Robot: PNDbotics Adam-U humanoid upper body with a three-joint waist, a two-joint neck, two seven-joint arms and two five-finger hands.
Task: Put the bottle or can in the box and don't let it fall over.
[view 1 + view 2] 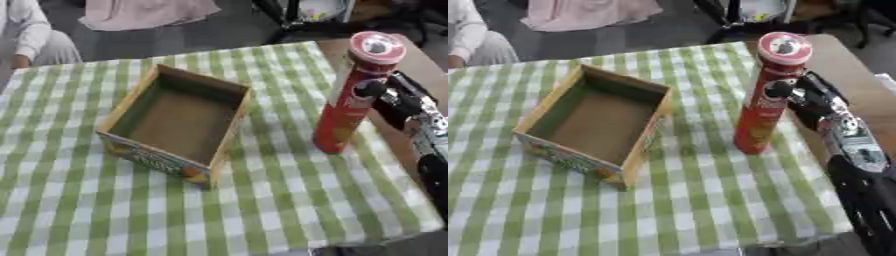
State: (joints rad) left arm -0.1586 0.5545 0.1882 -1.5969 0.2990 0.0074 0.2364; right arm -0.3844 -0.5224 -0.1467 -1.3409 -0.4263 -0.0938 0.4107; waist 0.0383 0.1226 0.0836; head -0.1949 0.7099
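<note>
One hand in view: right hand [811, 102], arm entering from the lower right, fingers open at the upper part of the red can [765, 97]. Can upright, base on the green-checked tablecloth [710, 200], well right of the open cardboard box [592, 122]. Box holds nothing.

The tall can [765, 95] is red with a red-and-white lid and pale print at its middle, just beside the black fingertips of the black-and-silver right hand [811, 100]. The open box [179, 122] is tan inside with orange-green print outside. The tablecloth [289, 200] is green-and-white checked.
</note>
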